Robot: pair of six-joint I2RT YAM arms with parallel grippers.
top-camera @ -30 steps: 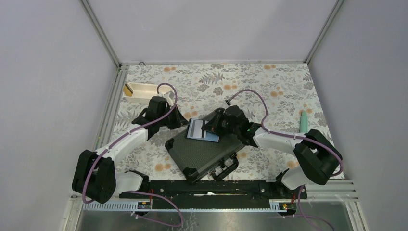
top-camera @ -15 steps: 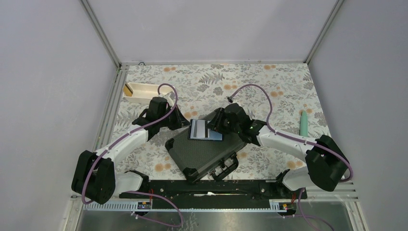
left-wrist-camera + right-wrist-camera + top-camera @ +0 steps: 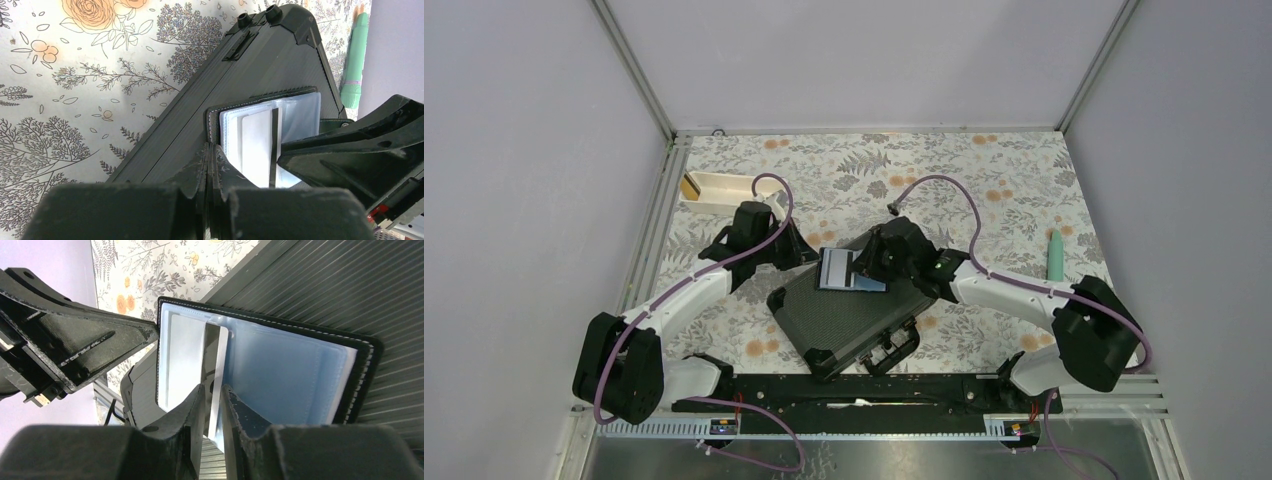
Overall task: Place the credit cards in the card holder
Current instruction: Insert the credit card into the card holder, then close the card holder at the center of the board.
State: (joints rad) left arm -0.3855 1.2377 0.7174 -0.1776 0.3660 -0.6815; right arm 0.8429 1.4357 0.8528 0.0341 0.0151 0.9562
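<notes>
The card holder lies open on a black hard case, its grey-blue pockets facing up. My left gripper is shut on the holder's left cover edge; in the left wrist view the gripper pinches that black edge, with the holder beyond. My right gripper is shut on a pale credit card with a dark stripe. In the right wrist view the gripper grips the card's near edge. The card lies partly in the left pocket of the holder. No other cards are in view.
The black hard case sits slanted at the table's middle, its handle toward the near edge. A long white tray stands at the back left. A green cylinder lies at the right and also shows in the left wrist view.
My right gripper has barely moved, keeping the card over the holder's left side. The left gripper has stayed put on the holder.
</notes>
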